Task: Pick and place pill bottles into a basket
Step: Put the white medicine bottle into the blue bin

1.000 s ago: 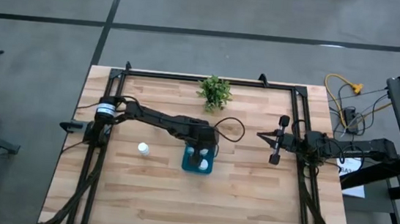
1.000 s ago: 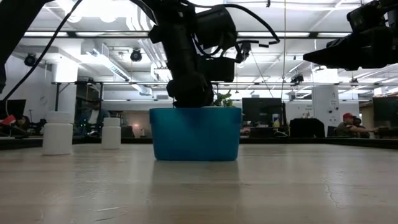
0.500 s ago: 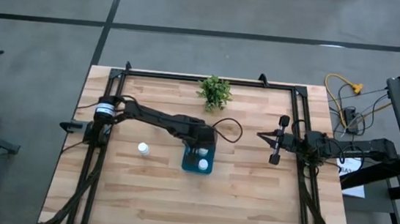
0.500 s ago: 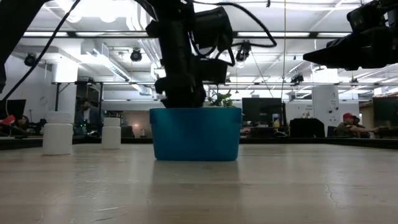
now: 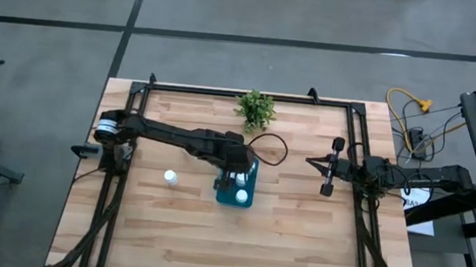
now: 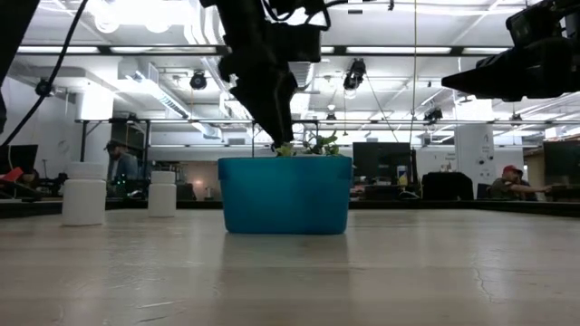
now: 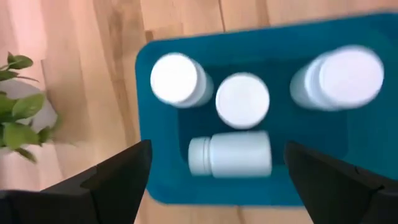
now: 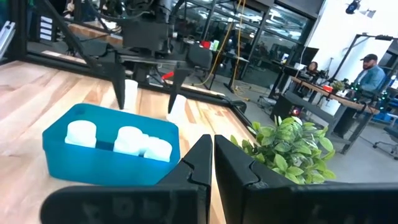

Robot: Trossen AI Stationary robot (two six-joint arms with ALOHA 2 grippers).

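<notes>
The teal basket [image 5: 249, 198] stands at mid-table and also shows in the low view [image 6: 285, 195]. It holds several white pill bottles: upright ones [image 7: 241, 101] and one lying on its side [image 7: 233, 154]. My left gripper [image 7: 217, 149] hangs open and empty just above the basket's rim [image 6: 276, 143]. Two more pill bottles [image 6: 83, 193] [image 6: 162, 193] stand on the table to the basket's left; the high view shows one [image 5: 170, 178]. My right gripper [image 5: 309, 161] waits shut and empty, right of the basket.
A small green potted plant [image 5: 255, 109] stands near the table's far edge behind the basket, and also shows in the right wrist view [image 8: 292, 149]. Dark frame rails run along the table's left, right and far sides. People sit in the room beyond.
My left gripper has risen from inside the basket to just above its rim and drawn slightly toward the table's left edge. The basket and the two bottles on the table have stayed put.
</notes>
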